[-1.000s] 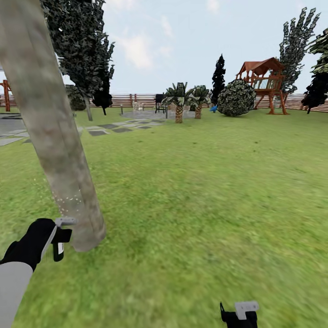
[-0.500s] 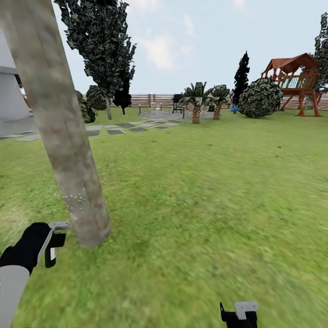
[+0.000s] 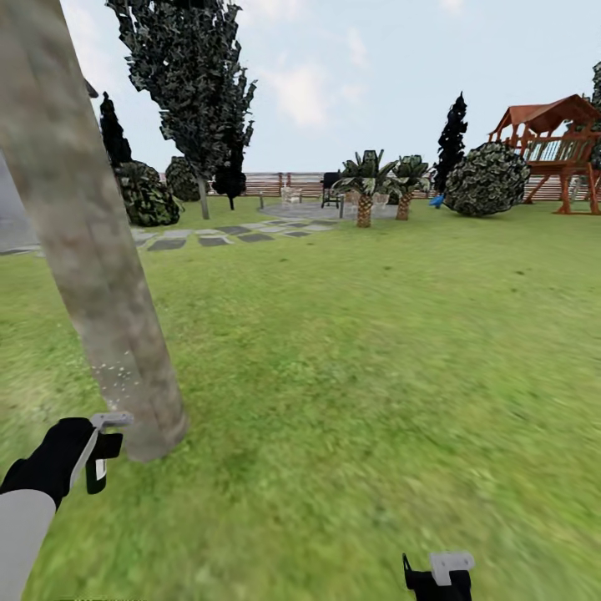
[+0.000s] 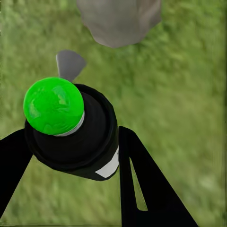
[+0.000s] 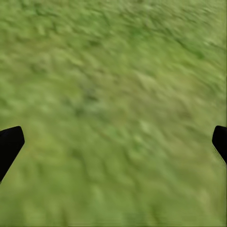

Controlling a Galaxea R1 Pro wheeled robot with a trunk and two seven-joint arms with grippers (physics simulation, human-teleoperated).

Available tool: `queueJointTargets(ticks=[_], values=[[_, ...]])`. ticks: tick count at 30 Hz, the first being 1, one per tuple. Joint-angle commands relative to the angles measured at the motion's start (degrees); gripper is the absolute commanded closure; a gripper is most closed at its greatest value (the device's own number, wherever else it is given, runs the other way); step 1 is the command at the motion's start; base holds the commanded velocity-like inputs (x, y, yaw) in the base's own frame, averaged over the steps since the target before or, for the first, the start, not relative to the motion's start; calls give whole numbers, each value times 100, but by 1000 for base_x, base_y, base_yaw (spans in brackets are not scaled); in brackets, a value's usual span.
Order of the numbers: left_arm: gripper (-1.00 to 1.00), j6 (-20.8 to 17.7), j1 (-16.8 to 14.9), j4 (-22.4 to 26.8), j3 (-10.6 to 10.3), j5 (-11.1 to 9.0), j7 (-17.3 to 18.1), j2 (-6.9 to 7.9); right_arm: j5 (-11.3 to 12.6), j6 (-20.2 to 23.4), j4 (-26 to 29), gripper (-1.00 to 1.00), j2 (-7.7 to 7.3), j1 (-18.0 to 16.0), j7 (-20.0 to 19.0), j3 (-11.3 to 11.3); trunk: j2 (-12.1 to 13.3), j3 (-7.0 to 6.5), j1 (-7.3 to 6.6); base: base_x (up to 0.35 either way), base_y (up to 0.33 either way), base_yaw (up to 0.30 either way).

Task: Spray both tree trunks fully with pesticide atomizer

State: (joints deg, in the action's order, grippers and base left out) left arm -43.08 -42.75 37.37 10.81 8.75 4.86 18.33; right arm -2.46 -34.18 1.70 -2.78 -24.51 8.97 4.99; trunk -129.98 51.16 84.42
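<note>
Left gripper [image 4: 66,156] clamped on the pesticide atomizer [image 4: 78,135], a black bottle with green cap, white band and grey nozzle, near the mottled tree trunk [image 3: 92,250]; right gripper [image 5: 113,142] spread over lawn [image 3: 376,351].

A home garden outdoors under an open sky: a wide green lawn [image 3: 376,351], a slatted wooden fence [image 3: 284,183] along the far edge, tall trees [image 3: 196,92], short palms [image 3: 365,179], round bushes [image 3: 488,178], stepping stones [image 3: 209,238] toward a paved patio [image 3: 305,210], and a wooden play tower [image 3: 558,142]
</note>
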Motion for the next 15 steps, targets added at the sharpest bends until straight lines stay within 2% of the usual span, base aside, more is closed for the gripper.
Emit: queueJointTargets(ticks=[1,6,11,15], values=[[100,-25,-5,-1,19,67,50,-5,-27,-1,-2,-100,-1,-2,58,45,-2,6,0,131,-262,260],[100,-7,16,-111,26,67,48,-5,-31,-1,-3,-100,2,-2,55,46,-2,6,0,41,-266,275],[100,513,29,-197,30,2,37,-84,-31,-1,-2,-100,5,-3,52,46,-2,6,0,58,-269,273],[100,575,30,-200,43,5,31,-92,-33,-1,-2,-100,5,-2,52,46,-2,6,0,132,-269,71]])
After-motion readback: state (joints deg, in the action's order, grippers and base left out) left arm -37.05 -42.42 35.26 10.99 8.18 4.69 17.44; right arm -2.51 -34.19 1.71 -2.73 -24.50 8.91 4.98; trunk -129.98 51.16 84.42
